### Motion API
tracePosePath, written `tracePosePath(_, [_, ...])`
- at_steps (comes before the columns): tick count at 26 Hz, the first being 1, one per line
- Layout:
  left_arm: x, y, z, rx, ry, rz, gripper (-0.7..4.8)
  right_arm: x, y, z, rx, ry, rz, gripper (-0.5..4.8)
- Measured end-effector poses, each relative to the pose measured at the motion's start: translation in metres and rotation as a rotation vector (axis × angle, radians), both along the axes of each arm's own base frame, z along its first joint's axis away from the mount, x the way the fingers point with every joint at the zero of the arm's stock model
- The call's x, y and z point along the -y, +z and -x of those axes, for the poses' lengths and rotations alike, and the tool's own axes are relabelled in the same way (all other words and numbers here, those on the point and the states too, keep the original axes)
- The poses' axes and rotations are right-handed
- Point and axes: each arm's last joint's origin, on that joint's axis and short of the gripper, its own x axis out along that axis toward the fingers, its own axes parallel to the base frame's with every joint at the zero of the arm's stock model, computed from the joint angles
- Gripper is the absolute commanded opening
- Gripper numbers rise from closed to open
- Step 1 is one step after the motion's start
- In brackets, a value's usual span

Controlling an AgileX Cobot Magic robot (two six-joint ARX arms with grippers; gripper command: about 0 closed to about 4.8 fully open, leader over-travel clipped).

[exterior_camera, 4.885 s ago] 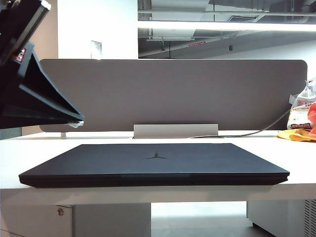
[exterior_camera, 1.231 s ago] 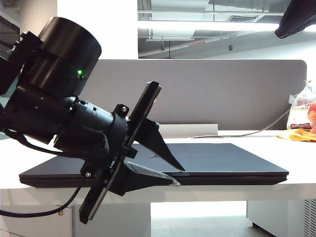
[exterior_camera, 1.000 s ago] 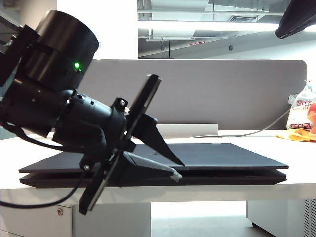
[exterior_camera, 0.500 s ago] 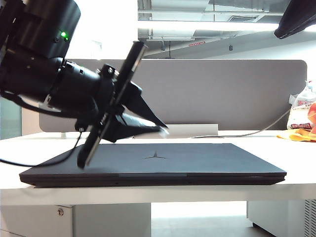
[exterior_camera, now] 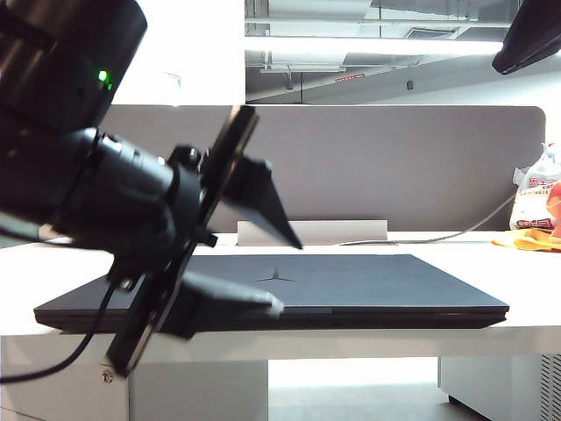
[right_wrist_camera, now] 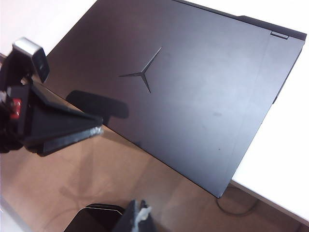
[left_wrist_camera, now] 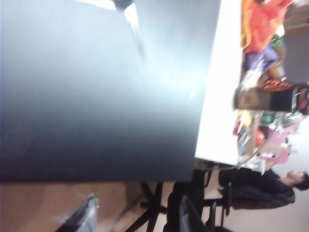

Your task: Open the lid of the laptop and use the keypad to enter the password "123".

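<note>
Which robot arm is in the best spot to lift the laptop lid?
The left one, probably. The left gripper is open right at the front edge of the closed lid, one finger above and one below. The right gripper hangs high above the laptop's right side.

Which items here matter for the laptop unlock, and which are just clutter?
Job:
laptop, closed
lid
left gripper, jaws apart at the front edge
right gripper, raised above

Clutter:
grey divider
bags
cable
</note>
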Motion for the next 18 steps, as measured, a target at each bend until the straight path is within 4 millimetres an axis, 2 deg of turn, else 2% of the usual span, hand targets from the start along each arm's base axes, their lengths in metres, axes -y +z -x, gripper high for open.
tracePosePath(10, [-0.0001,-0.0037,-0.0042,-0.090,0.065,0.060,2.14,-0.0006,-0.0013,-0.0015,-0.002,-0.004,0.010,-0.09])
tracePosePath(18, [0.0048,-0.0065,0.0023,-0.124,0.027,0.064,2.05,-0.0032,-0.0052,-0.0065,-0.023,-0.012,0.032,-0.09])
